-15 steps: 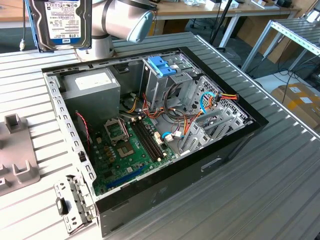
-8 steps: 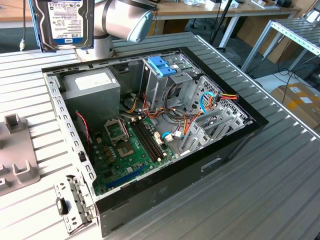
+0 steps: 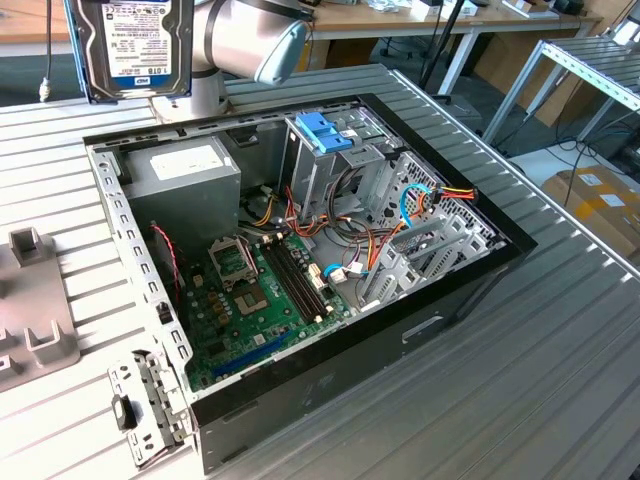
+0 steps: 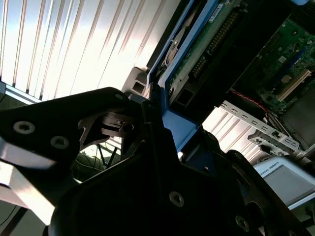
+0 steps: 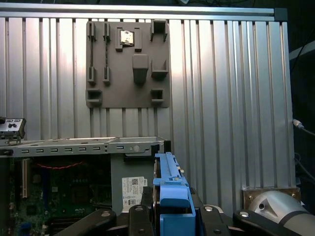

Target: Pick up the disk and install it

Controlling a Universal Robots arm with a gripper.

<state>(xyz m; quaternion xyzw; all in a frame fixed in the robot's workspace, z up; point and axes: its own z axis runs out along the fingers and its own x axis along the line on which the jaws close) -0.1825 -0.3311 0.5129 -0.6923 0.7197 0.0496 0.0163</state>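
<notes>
- Grey-silver metal disk in bright blue plastic frame (image 3: 135, 42) hangs at eleven o'clock of open black computer case (image 3: 400, 340), black gripper (image 5: 172, 216) clenched on it.
- Likely key: steady grip, disk held clear of case walls.

Robotics lab: ribbed aluminium table (image 3: 560, 400), open computer case (image 3: 330, 385) (wooden workbenches (image 3: 400, 22) behind).

The disk (image 3: 133, 45) hangs high at the exterior view's left, label side toward the camera, blue carrier frame along its edges and its top cut off by the picture's edge. Just beside it is a grey joint of the arm (image 3: 250, 38). Below, an open computer case (image 3: 400, 330) lies on the ribbed metal bench (image 3: 520, 390) — green motherboard (image 3: 260, 300), grey power supply (image 3: 185, 170), and a metal drive cage (image 3: 308, 180) topped by a blue bracket (image 3: 325, 130). A grey fixture plate (image 3: 35, 335) sits at the exterior view's left of the case.
</notes>
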